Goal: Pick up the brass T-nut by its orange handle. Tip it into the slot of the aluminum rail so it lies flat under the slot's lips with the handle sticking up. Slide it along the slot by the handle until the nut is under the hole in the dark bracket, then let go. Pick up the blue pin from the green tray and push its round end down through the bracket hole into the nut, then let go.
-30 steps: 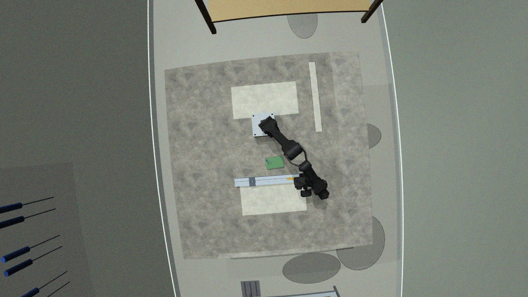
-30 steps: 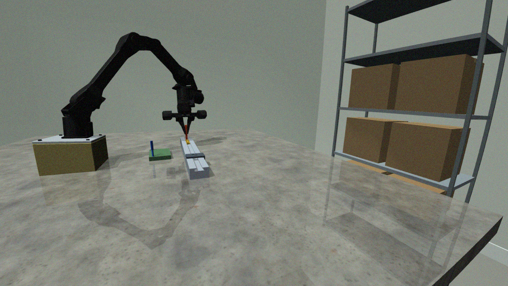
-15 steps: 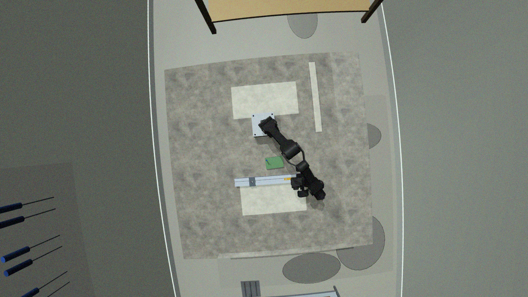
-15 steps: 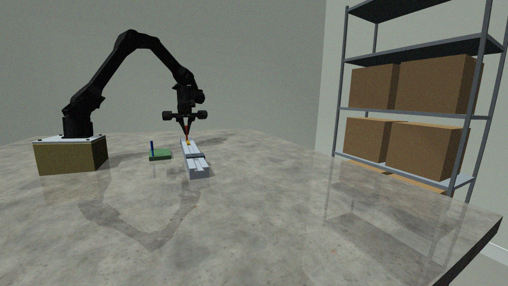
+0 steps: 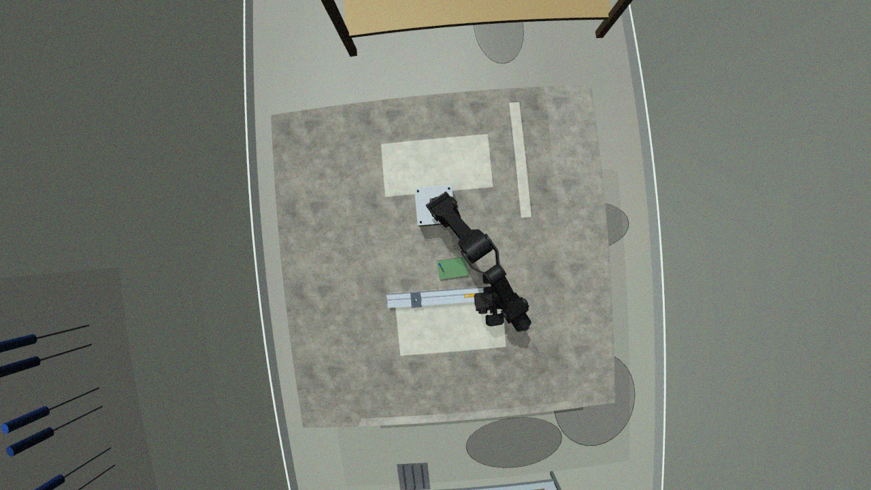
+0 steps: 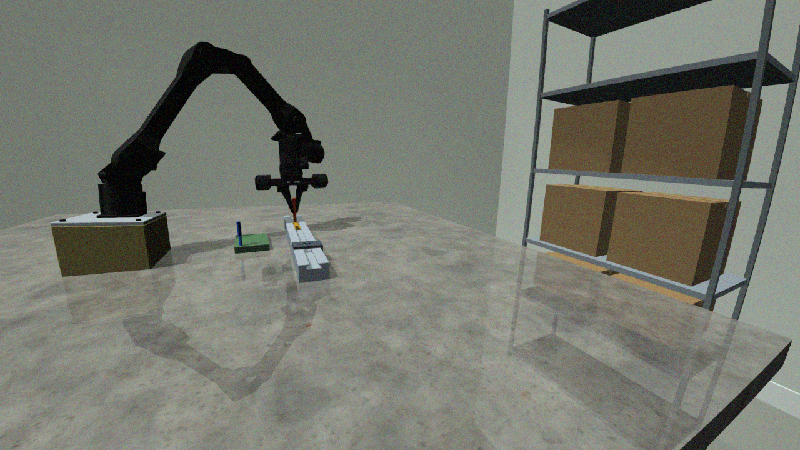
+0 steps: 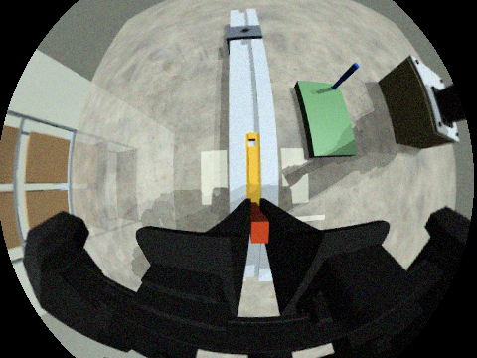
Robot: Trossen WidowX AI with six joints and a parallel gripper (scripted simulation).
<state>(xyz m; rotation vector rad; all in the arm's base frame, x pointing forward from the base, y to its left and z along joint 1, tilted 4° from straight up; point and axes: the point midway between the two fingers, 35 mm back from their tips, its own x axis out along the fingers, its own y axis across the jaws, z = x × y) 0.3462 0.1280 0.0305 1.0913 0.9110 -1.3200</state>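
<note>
Mottled, glossy stone counter (image 5: 341, 256) (image 6: 391, 335) (image 7: 194, 80), plain grey wall (image 6: 391, 112); hand (image 6: 294, 210) (image 7: 254, 203) grips the slim orange handle (image 6: 294, 204) (image 7: 259, 231).

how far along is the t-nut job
Done: the gripper is shut on the orange handle. In hand: the brass T-nut is at the aluminum rail, seating unclear. Left: sliding it to the dark bracket, letting go, and pushing in the blue pin, standing in the green tray.
</note>
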